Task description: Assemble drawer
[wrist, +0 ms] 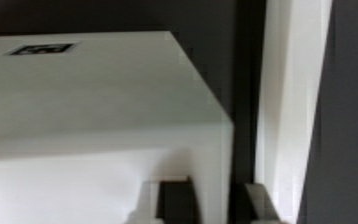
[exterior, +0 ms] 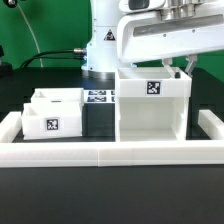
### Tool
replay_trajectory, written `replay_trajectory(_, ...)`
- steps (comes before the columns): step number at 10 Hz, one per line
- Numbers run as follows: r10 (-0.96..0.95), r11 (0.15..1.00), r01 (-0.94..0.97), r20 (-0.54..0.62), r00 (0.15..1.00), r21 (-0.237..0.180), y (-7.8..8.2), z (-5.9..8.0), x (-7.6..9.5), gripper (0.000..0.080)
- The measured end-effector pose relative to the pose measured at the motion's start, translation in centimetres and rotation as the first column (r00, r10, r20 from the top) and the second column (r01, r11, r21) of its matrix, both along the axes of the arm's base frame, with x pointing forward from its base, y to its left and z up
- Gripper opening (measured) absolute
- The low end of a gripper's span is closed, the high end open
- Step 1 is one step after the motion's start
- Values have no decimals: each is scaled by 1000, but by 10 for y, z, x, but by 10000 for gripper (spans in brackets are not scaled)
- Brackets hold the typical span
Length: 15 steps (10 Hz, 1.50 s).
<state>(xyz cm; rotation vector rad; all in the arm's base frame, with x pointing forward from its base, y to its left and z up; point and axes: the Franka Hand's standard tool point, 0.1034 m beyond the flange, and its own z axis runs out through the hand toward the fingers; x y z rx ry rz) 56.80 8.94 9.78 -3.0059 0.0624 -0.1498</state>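
Where visible, square tag [exterior: 153, 88] on housing [exterior: 150, 122].

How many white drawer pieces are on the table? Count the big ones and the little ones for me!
big housing: 1
small trays: 2
Total: 3

One drawer housing [exterior: 152, 110], two small trays [exterior: 45, 122] [exterior: 58, 97], one border rail [exterior: 110, 153], one marker board [exterior: 98, 97]
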Motion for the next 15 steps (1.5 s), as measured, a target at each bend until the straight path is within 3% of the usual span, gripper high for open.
replay_trajectory(3, -12, 1000, 12, 1, 1000, 1, 0, 1, 1, 44)
replay_trajectory(8, -253, 967, 254, -16, 967, 29, 1, 4, 4, 44)
replay_trajectory(11, -525, 848, 528, -65, 849, 46, -3, 1, 22, 46)
replay_trajectory(15, -670, 735, 675, -79, 738, 71, -1, 4, 31, 48)
